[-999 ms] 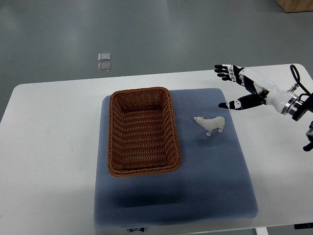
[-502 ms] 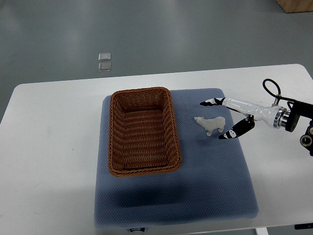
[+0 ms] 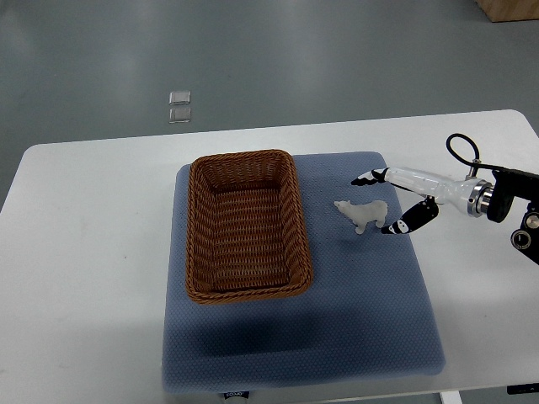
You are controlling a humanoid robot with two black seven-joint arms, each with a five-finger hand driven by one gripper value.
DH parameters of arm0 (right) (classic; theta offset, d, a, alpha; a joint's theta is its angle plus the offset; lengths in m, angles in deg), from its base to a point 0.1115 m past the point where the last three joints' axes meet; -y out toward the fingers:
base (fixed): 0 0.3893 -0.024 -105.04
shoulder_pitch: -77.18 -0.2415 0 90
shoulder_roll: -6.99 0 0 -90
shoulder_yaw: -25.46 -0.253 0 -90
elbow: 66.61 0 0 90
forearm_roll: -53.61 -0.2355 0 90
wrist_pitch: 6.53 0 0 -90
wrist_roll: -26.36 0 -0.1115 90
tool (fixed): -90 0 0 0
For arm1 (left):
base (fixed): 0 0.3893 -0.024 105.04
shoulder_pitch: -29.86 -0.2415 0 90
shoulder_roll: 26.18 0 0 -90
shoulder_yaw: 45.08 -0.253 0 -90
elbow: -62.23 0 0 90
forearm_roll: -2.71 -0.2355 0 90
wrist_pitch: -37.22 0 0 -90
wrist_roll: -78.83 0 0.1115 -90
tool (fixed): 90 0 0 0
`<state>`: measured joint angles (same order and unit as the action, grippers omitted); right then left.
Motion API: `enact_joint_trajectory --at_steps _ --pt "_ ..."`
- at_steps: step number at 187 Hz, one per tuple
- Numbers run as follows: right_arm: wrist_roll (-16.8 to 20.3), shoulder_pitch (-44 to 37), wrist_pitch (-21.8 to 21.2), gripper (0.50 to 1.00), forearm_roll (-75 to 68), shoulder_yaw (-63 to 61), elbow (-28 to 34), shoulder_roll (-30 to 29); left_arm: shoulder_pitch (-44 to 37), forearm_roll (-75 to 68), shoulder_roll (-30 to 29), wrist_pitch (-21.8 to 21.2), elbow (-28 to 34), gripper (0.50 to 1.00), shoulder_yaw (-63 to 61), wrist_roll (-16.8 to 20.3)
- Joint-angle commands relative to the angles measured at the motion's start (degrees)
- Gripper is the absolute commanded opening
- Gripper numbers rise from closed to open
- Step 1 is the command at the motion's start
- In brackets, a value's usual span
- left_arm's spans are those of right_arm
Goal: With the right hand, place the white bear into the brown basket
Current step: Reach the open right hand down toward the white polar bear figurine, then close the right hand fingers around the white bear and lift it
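White counter (image 3: 84, 252) carries a blue mat (image 3: 354, 320); its lower half lies bare. At mid-frame, the white bear (image 3: 363, 214) stands right of the brown basket (image 3: 246, 225), with the right hand (image 3: 389, 202) spread open around its rear.

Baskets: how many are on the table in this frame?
1. The brown basket lies on the blue mat, left of the white bear. Nothing looks hidden.

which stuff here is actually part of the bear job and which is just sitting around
Part of the job:
white bear, standing on the mat
brown basket, nothing in it
right hand, fingers spread around the bear, not closed on it

Just lying about:
blue mat
white table
two small clear squares on the floor
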<state>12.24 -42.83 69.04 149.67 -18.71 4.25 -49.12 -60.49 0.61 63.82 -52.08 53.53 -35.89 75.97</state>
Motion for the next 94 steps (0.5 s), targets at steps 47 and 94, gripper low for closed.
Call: enact_joint_trajectory --at_steps 47,94 --pt "1.9 -1.37 0.9 0.797 0.09 3.39 -1.51 -0.93 0.0 -0.01 0.0 0.0 0.0 1.0 -0.05 -0.04" --pt "2.08 -3.39 2.66 0.742 0.27 6.56 -3.18 -1.46 0.0 -0.01 0.0 0.0 0.0 1.0 -0.05 -0.04"
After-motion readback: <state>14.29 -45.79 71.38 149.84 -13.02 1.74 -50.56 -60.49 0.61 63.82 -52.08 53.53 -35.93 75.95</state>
